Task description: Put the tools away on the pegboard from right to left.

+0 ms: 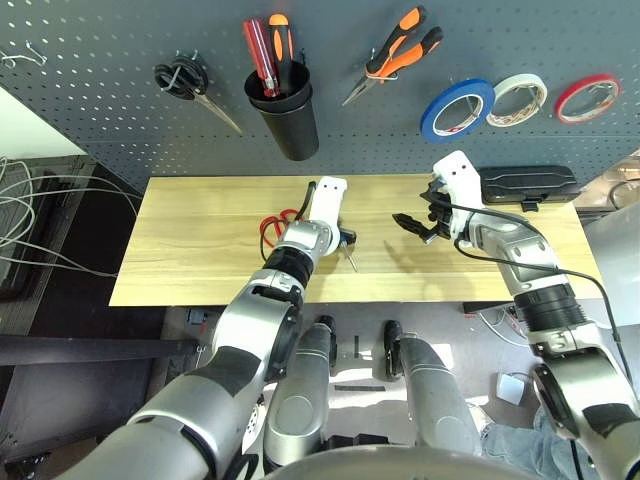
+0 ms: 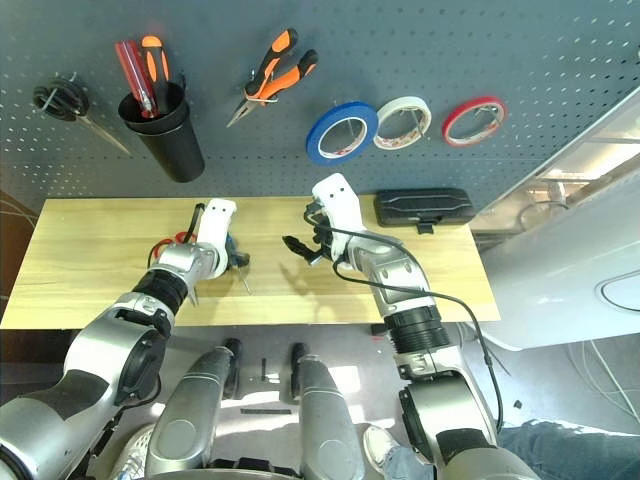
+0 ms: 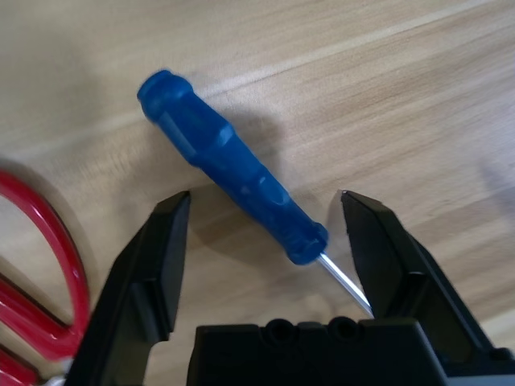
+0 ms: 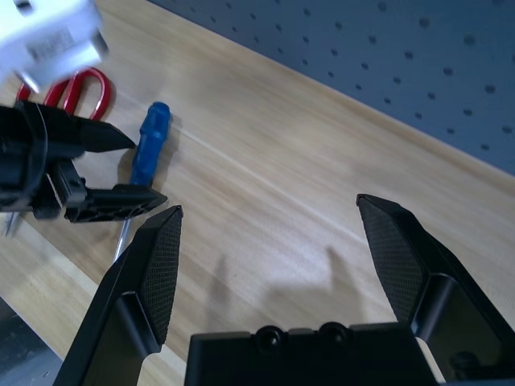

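Left gripper (image 3: 265,233) hung spread wide astride the blue-handled screwdriver (image 3: 229,169), nothing gripped; round handle could roll away on closing. Right gripper (image 4: 269,241) gaped empty.

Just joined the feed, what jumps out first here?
The left hand is open, straddling the blue-handled screwdriver lying on the wooden table, red-handled scissors beside it. The pliers and blue tape ring already hang on the pegboard.

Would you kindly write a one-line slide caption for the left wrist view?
Open left gripper straddling the blue-handled screwdriver lying on the wooden table, red-handled scissors alongside.
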Motion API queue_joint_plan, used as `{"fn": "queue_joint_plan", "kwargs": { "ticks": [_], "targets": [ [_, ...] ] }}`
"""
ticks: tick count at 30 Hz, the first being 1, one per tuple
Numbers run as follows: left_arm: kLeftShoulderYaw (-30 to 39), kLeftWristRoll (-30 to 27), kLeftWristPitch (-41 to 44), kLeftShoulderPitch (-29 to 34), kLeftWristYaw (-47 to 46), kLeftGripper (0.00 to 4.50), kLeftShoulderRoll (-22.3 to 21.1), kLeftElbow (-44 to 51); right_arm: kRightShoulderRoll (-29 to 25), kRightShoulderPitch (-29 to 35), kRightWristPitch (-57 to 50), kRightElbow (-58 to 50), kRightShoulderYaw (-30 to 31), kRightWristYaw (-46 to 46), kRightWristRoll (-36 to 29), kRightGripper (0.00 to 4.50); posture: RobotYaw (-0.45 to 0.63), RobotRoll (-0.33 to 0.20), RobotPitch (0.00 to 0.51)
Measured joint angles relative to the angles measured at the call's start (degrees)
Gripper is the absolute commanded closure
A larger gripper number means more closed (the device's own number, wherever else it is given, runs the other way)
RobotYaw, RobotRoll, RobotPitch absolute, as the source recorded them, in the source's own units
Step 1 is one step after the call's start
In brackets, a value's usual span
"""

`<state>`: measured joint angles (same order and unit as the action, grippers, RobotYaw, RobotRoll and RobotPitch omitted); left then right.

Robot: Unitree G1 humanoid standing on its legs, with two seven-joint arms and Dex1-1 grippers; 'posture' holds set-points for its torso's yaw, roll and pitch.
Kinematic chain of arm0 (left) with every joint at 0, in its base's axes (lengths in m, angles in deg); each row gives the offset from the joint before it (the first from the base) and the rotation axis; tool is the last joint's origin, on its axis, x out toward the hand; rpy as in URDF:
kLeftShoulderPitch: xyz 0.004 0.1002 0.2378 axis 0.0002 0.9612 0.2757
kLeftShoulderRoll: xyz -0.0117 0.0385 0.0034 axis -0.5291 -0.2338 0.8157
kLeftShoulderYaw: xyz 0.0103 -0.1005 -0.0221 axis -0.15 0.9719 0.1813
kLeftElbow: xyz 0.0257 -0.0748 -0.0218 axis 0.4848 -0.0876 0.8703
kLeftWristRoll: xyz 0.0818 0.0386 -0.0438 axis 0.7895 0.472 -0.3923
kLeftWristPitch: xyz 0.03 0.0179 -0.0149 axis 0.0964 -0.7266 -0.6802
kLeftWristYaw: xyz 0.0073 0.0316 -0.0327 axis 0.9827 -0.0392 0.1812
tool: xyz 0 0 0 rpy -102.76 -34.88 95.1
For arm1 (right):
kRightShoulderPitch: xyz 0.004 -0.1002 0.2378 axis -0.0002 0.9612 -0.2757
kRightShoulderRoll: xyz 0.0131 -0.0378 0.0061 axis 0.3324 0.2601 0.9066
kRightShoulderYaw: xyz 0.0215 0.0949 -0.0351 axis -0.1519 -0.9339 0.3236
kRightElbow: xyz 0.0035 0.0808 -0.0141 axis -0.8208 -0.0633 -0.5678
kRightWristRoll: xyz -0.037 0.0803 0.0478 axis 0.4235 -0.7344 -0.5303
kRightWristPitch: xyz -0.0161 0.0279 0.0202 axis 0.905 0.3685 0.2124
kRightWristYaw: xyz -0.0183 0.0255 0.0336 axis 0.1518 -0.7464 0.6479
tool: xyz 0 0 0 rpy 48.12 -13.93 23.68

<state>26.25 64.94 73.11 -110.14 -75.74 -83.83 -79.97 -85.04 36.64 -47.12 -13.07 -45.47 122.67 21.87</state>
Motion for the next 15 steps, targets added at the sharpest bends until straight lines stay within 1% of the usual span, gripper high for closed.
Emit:
{"fn": "queue_joint_plan", "kwargs": {
  "ticks": [2,7,10,13,14,15],
  "targets": [
    [-1.0,1.0,-1.9,0.8,0.2,1.51,0.0,-0.3,-0.1,0.0,0.0,-0.2,0.0,0.0,0.0,0.00,0.07,0.000,0.353],
    [-1.9,1.9,-4.9,2.2,0.4,2.31,0.2,0.1,-0.9,0.0,0.4,-0.1,0.0,0.8,0.0,0.00,0.09,0.000,0.349],
    [-1.8,1.9,-5.8,2.3,0.4,2.69,0.1,0.3,-1.2,0.0,0.6,0.6,0.0,1.2,0.0,0.00,0.10,0.000,0.345],
    [-1.6,1.9,-6.7,2.3,0.3,3.19,-0.4,0.3,-1.2,0.0,0.8,1.8,0.0,1.2,0.0,0.00,0.10,0.000,0.345],
    [-1.6,1.9,-7.0,2.3,0.3,3.28,-0.7,0.4,-1.2,0.0,1.0,2.2,0.0,1.2,0.0,0.00,0.10,0.000,0.343],
    [-1.5,1.8,-7.3,2.4,0.3,3.50,-1.0,0.7,-1.2,0.0,1.0,2.4,-0.1,1.2,0.0,0.00,0.10,0.000,0.343]
  ]
}}
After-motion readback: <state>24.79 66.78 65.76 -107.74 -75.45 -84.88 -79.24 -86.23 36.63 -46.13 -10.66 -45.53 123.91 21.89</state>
